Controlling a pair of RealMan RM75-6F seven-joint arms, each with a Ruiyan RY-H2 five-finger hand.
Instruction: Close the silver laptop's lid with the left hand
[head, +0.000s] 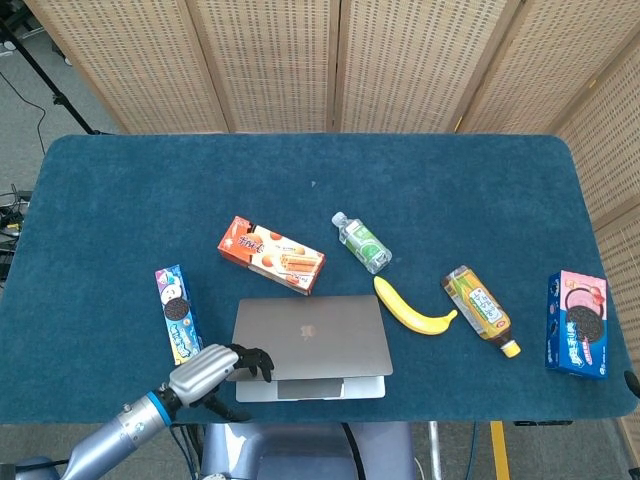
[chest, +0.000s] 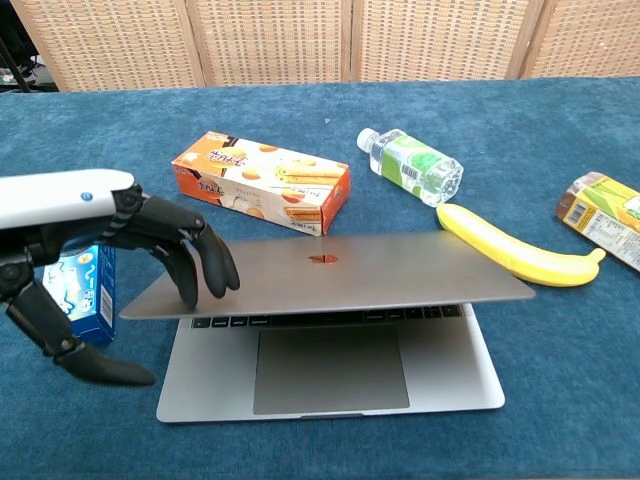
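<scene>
Already half shut, the stiff laptop lid probably swung easily; the left hand, grasping nothing, pressed its left corner.

Left arm: silver-grey, blue-banded wrist, entering over the table's near-left corner. Left hand: pale back, black fingers spread and curved downward, tips resting on a silver laptop lid's left edge; thumb hanging apart below.
</scene>
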